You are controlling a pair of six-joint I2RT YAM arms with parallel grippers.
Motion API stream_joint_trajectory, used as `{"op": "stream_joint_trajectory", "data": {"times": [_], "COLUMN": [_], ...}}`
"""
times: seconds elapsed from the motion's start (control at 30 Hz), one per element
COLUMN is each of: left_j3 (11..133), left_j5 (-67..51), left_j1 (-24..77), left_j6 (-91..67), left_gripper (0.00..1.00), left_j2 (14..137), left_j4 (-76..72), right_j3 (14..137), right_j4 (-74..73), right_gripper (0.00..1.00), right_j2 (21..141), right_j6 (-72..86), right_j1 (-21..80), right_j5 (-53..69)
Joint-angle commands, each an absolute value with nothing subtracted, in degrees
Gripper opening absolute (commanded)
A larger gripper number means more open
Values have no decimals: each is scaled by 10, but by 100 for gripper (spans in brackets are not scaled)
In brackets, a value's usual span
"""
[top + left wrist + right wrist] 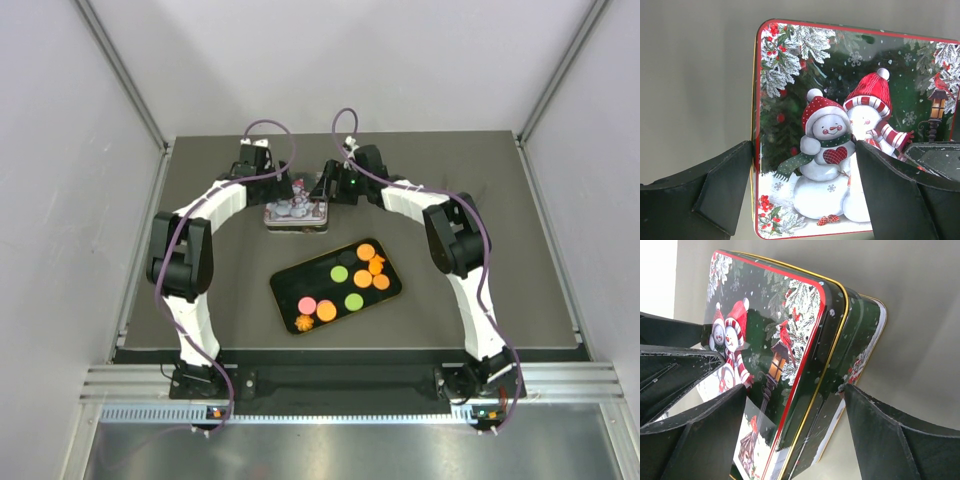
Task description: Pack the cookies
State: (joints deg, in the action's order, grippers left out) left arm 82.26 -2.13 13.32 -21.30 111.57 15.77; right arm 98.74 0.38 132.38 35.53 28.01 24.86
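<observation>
The cookies (364, 277) lie on a black tray (296, 281) in the middle of the table: orange rounds, two green, one pink, and an orange star-shaped piece (303, 322). Behind the tray stands a Christmas tin (297, 213) with snowmen on its lid (840, 75). My left gripper (804, 148) is open over the tin's left edge, one finger outside it and one above the lid. My right gripper (795, 389) stands open astride the tin's right side (832, 370), where the base rim shows beyond the lid. No cookie is in either gripper.
Both arms arch inward and meet over the tin at the back of the dark mat (480, 200). White walls and metal posts close in the sides and rear. The arm bases sit on a rail (330, 380) at the near edge.
</observation>
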Motion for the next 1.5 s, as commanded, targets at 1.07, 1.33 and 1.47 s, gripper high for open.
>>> {"op": "stream_joint_trajectory", "data": {"times": [1.07, 1.33, 1.47], "left_j3": [826, 847, 834], "left_j5": [-63, -15, 18], "left_j1": [104, 103, 103], "left_j6": [-253, -243, -264], "left_gripper": [87, 89, 91], "left_j2": [1086, 1078, 1051], "left_j4": [162, 218, 253], "right_j3": [998, 994, 997], "right_j4": [2, 2, 1], "right_gripper": [81, 83, 87], "right_j2": [1284, 1276, 1274], "right_j6": [338, 325, 320], "right_j1": [287, 282, 279], "right_j5": [255, 250, 250]}}
